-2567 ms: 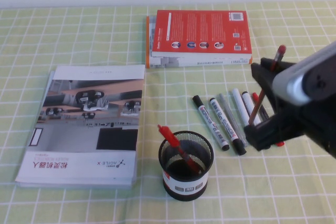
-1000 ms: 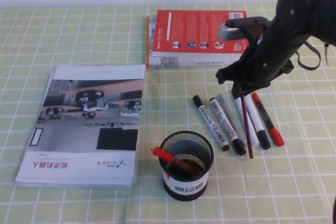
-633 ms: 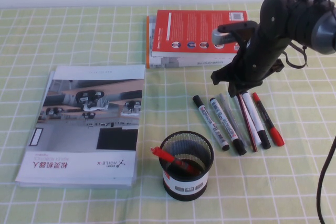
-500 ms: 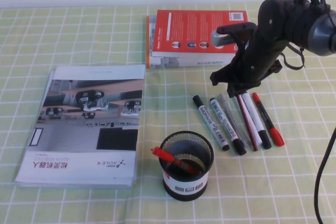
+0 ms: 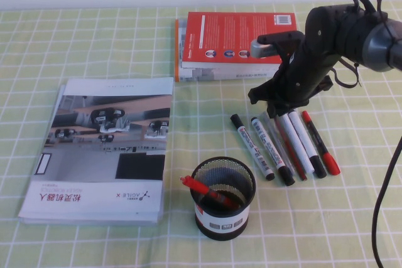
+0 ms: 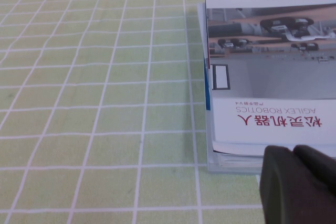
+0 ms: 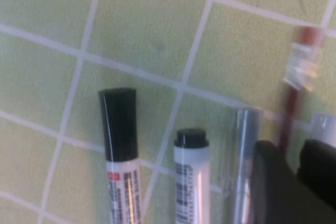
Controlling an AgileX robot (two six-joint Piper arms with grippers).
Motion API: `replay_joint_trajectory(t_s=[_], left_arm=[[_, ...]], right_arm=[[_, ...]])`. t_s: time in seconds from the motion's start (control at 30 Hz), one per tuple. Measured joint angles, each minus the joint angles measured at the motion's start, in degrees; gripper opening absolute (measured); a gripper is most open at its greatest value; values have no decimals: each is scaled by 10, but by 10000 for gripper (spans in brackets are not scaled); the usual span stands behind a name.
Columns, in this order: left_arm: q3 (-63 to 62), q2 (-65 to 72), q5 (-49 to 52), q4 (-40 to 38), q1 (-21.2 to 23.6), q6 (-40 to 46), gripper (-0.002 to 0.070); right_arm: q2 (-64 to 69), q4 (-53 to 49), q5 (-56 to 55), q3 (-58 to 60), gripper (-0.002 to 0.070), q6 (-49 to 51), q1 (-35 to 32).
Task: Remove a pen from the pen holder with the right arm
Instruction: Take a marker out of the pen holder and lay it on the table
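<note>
Your right gripper sits low over the far ends of the markers; you cannot tell whether it is clamped or loose. Left gripper, pressed together, hovers beside the magazine. The holder contains a red pen. The dark pen lies flat among the markers.

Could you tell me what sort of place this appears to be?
Probably a study desk: checked tablecloth, stacked books, mesh pen holder, pens laid alongside. The right gripper hangs over those pens; the left gripper sits by the magazine.
</note>
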Motion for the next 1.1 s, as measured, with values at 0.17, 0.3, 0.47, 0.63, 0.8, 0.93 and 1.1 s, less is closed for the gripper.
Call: replay_joint_trajectory(t_s=[0.17,0.3,0.47,0.63,0.8,0.93,1.1], left_arm=[[0,0,0,0,0,0,-5],[0,0,0,0,0,0,-5],[0,0,0,0,0,0,-5],[0,0,0,0,0,0,-5],[0,0,0,0,0,0,-5],[0,0,0,0,0,0,-5],[0,0,0,0,0,0,-5]], right_arm=[[0,1,-4,0,202,1,0],[0,1,-5,0,248,1,0],[-45,-20,-4,16,213,1,15],[-195,-24,-65,132,46,1,47],[-352,-14,-122,276,-4,1,56],[-442,-14,-144,373,-10,1,56],[-523,-9,-146,464,-11,1,56]])
